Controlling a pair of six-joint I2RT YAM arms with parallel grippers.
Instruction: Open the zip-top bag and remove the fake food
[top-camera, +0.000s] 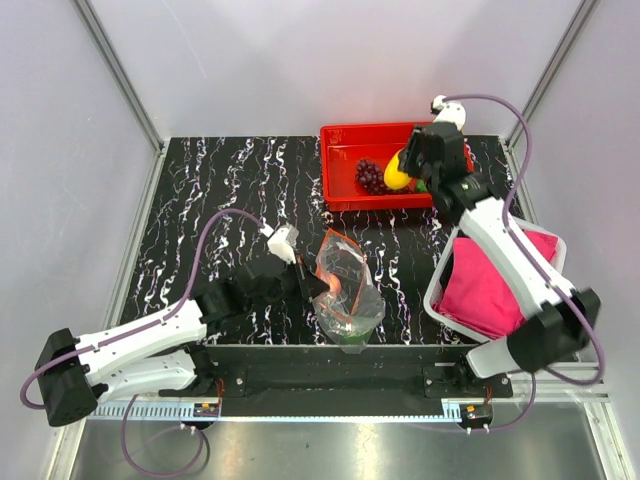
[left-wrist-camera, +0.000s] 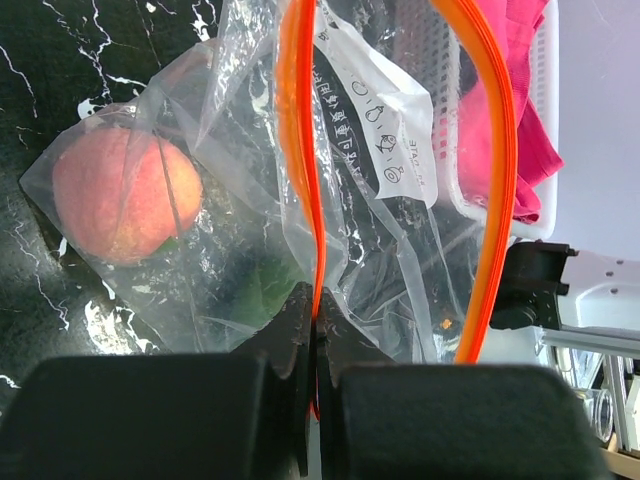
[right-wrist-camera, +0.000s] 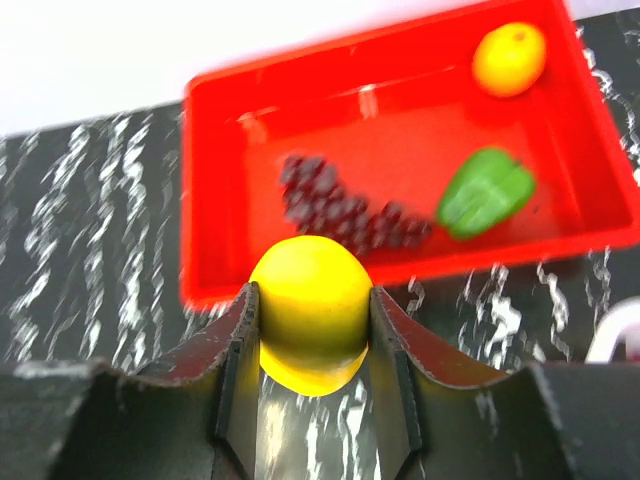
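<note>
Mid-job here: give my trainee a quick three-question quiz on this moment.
1. True or false: the left gripper is shut on the bag at its zip strip.
2. What does the right gripper hold? A) nothing B) yellow fruit C) the bag
3. How many food pieces lie in the tray?
Key: 1 true; 2 B; 3 three: grapes, pepper, orange ball.

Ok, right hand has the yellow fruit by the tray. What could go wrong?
The smooth yellow fruit could slip from the right hand and bounce off the red tray. The left hand pinches only the zip strip of the zip-top bag, which could pull free.
</note>
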